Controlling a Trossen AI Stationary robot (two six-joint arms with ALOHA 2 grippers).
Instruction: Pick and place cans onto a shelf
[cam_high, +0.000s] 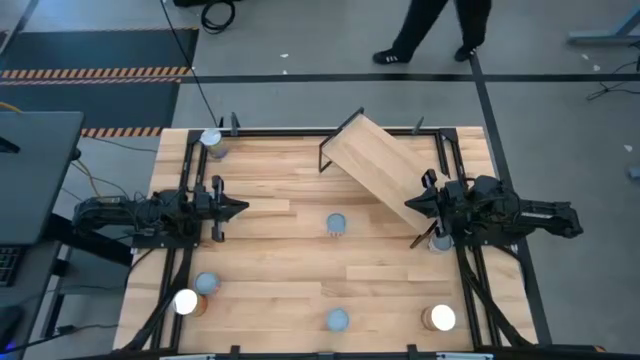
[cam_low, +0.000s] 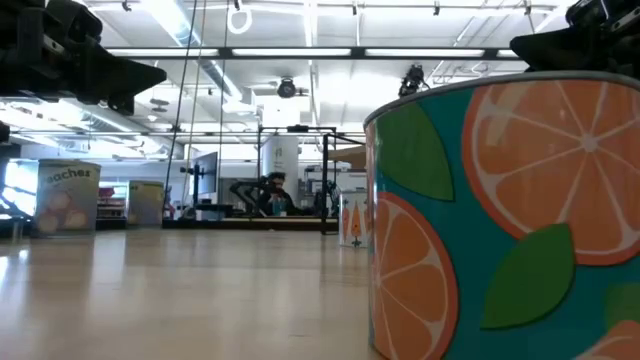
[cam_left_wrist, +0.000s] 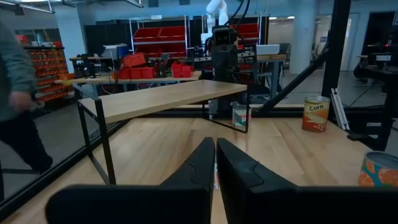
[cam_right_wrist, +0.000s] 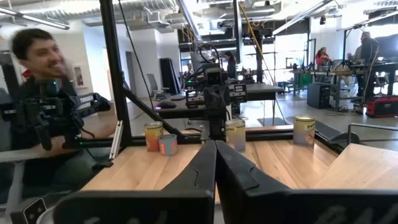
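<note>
The shelf (cam_high: 377, 166) sits tilted on its black wire frame near the table's (cam_high: 280, 260) far edge, right of centre, nothing on it. The cans (cam_high: 337, 223) stand scattered: one mid-table, one at the far left corner, several along the near edge. My left gripper (cam_high: 238, 208) is closed and empty by the left edge; my right gripper (cam_high: 410, 204), also closed and empty, points at the shelf's near end.

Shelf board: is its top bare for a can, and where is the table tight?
The shelf board carries no can. The table's middle is mostly bare around the center can. It is crowded at the front left cans and where the right gripper meets the shelf.
</note>
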